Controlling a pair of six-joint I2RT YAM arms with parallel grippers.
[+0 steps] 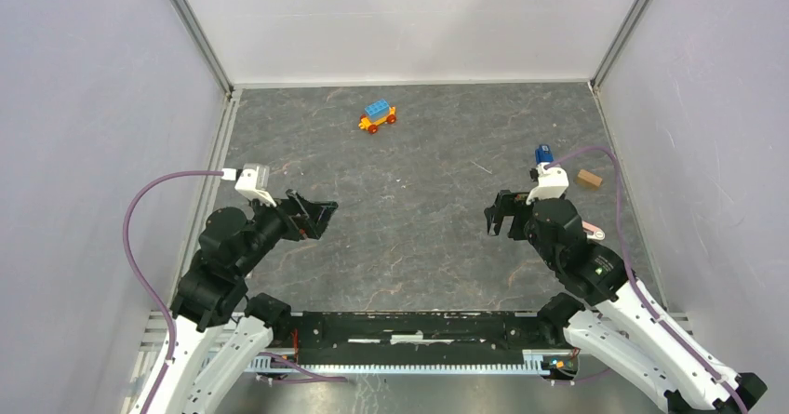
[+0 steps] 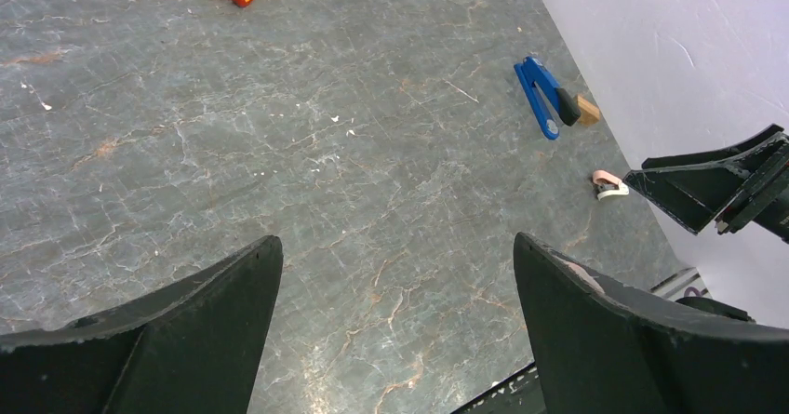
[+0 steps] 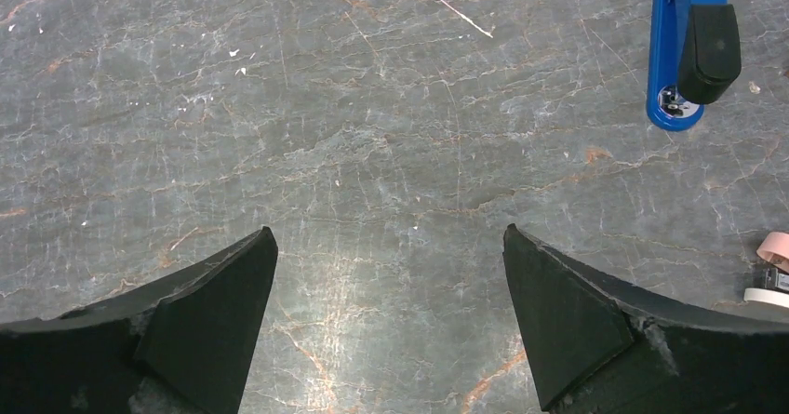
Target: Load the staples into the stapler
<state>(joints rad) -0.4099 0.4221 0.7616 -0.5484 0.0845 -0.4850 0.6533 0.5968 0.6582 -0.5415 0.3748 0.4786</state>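
The dark-blue stapler (image 1: 542,156) lies at the right of the table, just beyond my right wrist. It also shows in the left wrist view (image 2: 542,98) and in the right wrist view (image 3: 688,46), with a black part on top. A thin pale strip (image 1: 481,166), possibly the staples, lies left of it, and shows in the right wrist view (image 3: 465,17). My left gripper (image 1: 316,217) is open and empty over bare table (image 2: 395,242). My right gripper (image 1: 497,212) is open and empty (image 3: 387,233), short of the stapler.
A toy car (image 1: 378,116) with a blue top and red wheels stands at the back middle. A small brown block (image 1: 588,180) lies right of the stapler. A small pink and white object (image 2: 608,184) lies near the right arm. Walls enclose three sides.
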